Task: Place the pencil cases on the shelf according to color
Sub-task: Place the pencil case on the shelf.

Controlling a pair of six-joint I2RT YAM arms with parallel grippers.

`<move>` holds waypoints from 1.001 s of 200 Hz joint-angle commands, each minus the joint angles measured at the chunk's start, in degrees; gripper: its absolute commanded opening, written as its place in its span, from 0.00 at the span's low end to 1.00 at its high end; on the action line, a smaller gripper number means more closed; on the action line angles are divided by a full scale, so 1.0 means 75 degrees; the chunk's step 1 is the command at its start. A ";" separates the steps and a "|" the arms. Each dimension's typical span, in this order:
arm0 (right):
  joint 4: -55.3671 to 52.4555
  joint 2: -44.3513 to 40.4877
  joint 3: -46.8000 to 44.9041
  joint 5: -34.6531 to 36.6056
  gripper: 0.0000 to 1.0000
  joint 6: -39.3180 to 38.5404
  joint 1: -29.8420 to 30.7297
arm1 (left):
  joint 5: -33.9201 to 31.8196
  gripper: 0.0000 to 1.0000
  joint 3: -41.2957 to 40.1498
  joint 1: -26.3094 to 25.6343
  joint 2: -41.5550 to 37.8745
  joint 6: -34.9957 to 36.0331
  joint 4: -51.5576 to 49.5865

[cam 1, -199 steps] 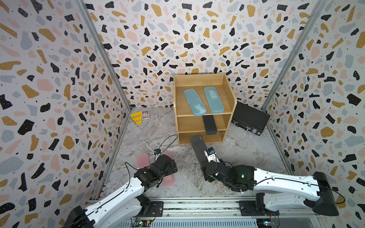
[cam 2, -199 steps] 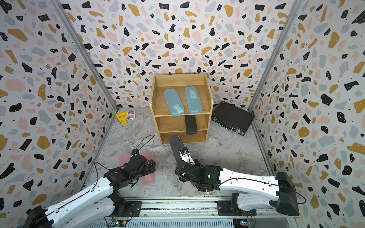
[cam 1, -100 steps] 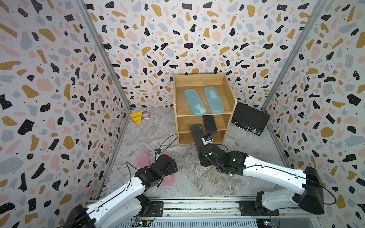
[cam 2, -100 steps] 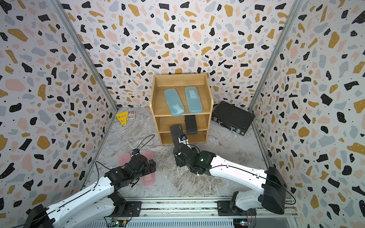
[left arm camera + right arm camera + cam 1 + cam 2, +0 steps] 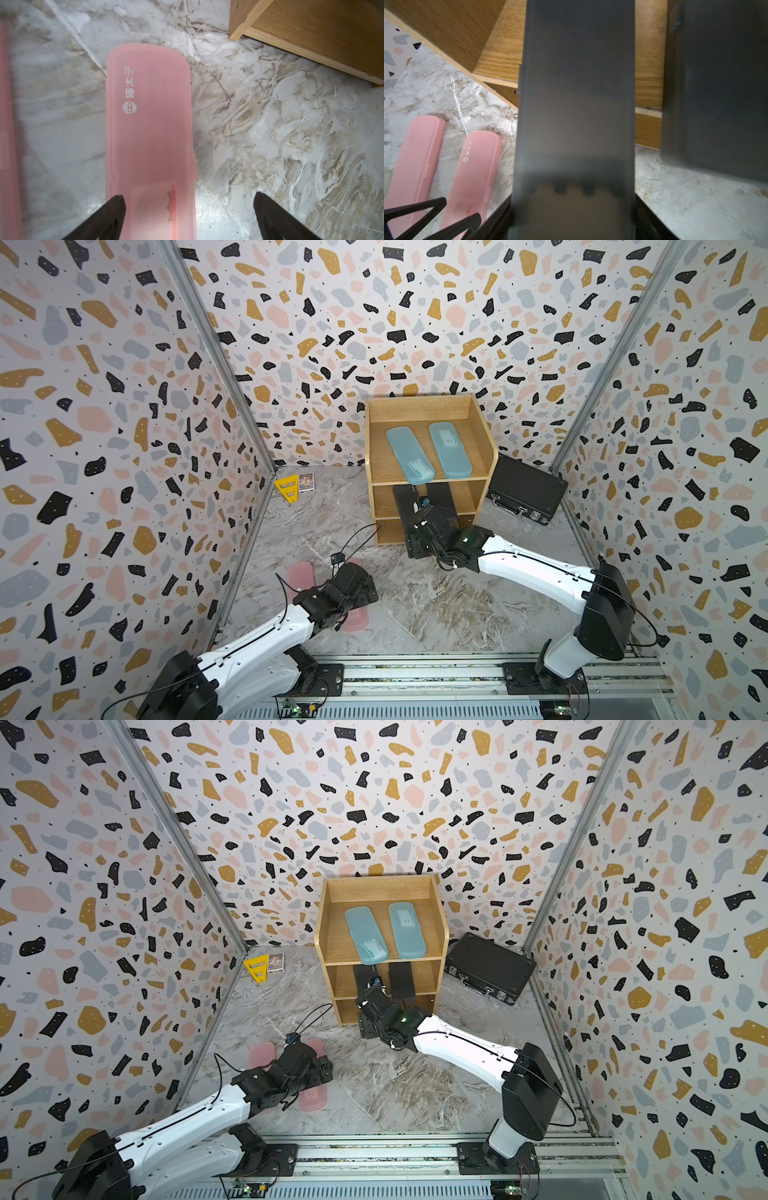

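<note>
Two pink cases [image 5: 475, 166] are lying flat on the worktop [image 5: 436, 605], long sides running near to far. The left tool [image 5: 188, 198] is hanging wide open over the right one's middle. The right tool [image 5: 415, 514] is gripping a black case [image 5: 575, 104], its far end pointing into the middle tier of the shelf [image 5: 482, 439], left of the other black case [image 5: 440, 493].
</note>
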 commanded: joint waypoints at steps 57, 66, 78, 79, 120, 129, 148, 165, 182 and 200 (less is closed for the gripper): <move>-0.0054 0.0646 0.1011 -0.0019 0.57 -0.0094 -0.0204 | 0.0125 1.00 0.0134 0.0041 0.0237 0.0184 0.0449; -0.0057 0.0643 0.1028 -0.0047 0.67 -0.0081 -0.0201 | 0.0144 1.00 0.0157 0.0041 0.0258 0.0205 0.0435; -0.0052 0.0611 0.1051 -0.0071 0.75 -0.0059 -0.0209 | 0.0153 1.00 0.0160 0.0041 0.0253 0.0219 0.0427; -0.0056 0.0609 0.1052 -0.0072 0.76 -0.0052 -0.0211 | 0.0155 1.00 0.0160 0.0041 0.0252 0.0219 0.0429; -0.0123 0.0374 0.1123 -0.0042 0.83 -0.0043 -0.0207 | 0.0159 1.00 0.0149 0.0041 0.0198 0.0221 0.0385; -0.0125 0.0299 0.1125 -0.0048 0.85 -0.0048 -0.0208 | 0.0160 1.00 0.0137 0.0041 0.0161 0.0242 0.0363; -0.0157 0.0118 0.1122 -0.0083 0.87 -0.0075 -0.0206 | 0.0140 1.00 0.0089 0.0044 0.0046 0.0232 0.0318; -0.0306 -0.0064 0.1111 -0.0090 0.88 -0.0071 -0.0211 | 0.0141 1.00 0.0067 0.0042 -0.0055 0.0218 0.0271; -0.0519 -0.0318 0.1049 -0.0204 0.88 -0.0090 -0.0202 | 0.0162 1.00 0.0067 0.0042 -0.0133 0.0234 0.0260; -0.0927 -0.0602 0.0999 -0.0378 0.88 -0.0126 -0.0203 | 0.0262 1.00 0.0110 0.0041 -0.0102 0.0340 0.0212</move>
